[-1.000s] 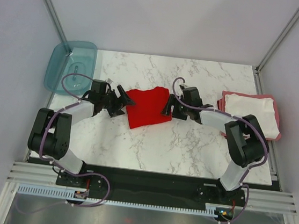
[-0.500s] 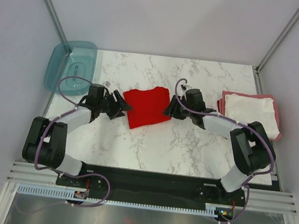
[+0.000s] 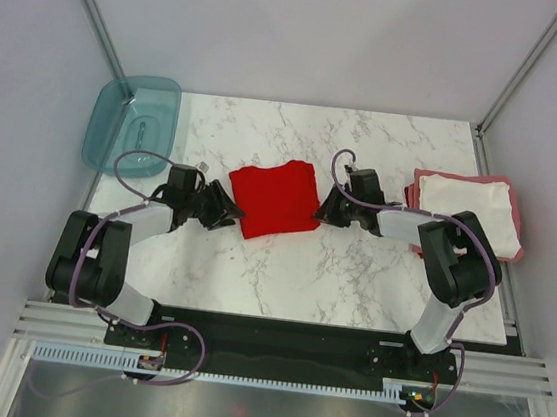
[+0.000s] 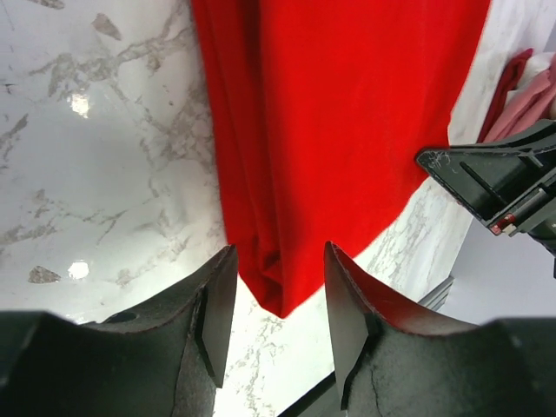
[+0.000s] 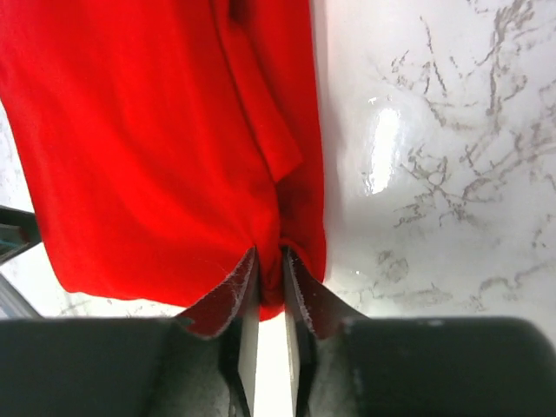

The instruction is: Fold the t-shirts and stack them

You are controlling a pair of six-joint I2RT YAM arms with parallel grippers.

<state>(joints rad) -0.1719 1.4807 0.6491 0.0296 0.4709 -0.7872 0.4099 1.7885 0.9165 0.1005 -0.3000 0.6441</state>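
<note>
Both grippers have moved in on folded red t-shirt [image 3: 274, 199], centre of table [image 3: 292, 270]. Right gripper [image 5: 269, 261] pinches edge. Left gripper [image 4: 278, 261] half-open, straddling corner (not clamped yet). Release and back off likely next.

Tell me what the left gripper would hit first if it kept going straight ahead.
The red t-shirt: its folded corner lies between the left gripper's open jaws, so cloth comes first, probably almost at once.
</note>
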